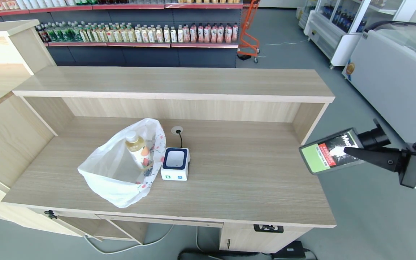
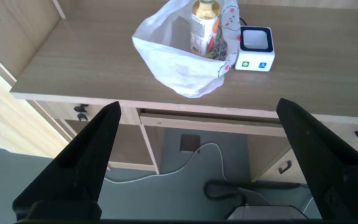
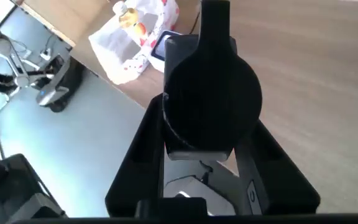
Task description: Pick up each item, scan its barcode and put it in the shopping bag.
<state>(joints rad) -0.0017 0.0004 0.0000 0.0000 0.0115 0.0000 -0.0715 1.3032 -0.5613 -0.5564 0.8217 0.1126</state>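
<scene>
At the head view's right edge the right gripper (image 1: 356, 145) is pointing left, fingers grasping a pump bottle beside the bench (image 1: 237, 177); the left gripper (image 2: 199, 107) is hanging with fingers released.

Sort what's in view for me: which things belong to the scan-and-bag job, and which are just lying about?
Job: pump bottle held in right gripper; scanner; shopping bag; bottle already inside it.
Lying about: orange cart; drinks shelves; freezers.
</scene>
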